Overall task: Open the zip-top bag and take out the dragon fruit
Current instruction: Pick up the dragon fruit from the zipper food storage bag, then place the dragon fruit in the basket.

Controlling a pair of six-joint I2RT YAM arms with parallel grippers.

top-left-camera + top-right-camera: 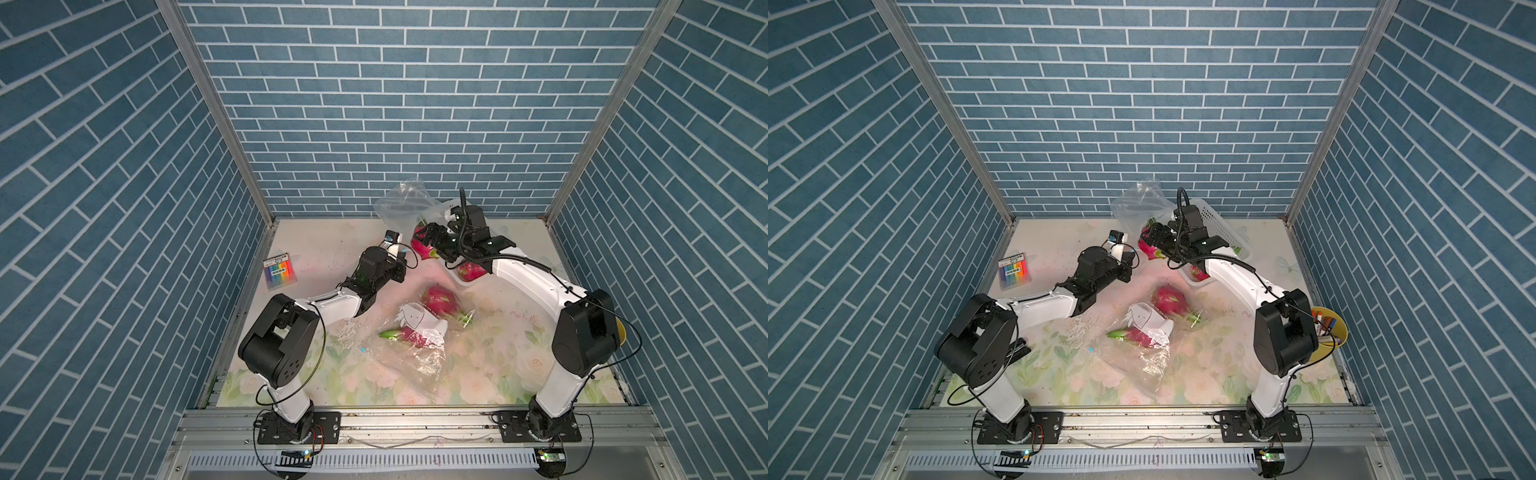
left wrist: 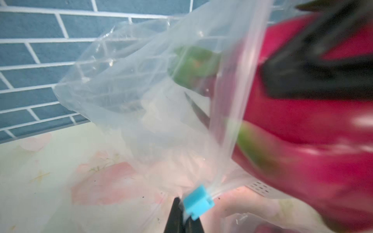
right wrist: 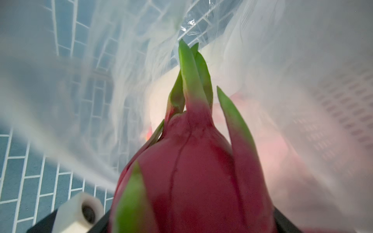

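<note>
A rainbow-striped pack (image 1: 280, 272) is being kept flat on the floral table cover (image 1: 498, 374) near the left wall. A yellow pen cup (image 1: 1340, 330) is being kept at the right edge, a white slotted basket (image 1: 1225, 222) farther back.

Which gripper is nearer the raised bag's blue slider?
Left. The left gripper pinches the bag right beside the slider. The right gripper is farther off, gripping the dragon fruit at the bag's mouth.

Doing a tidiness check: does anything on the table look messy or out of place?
Yes. A crumpled clear bag sprawls mid-table, with a spare dragon fruit and a card bearing a drawn face bunched at its far end. Dark specks are scattered over the floral table. Nothing looks broken.
</note>
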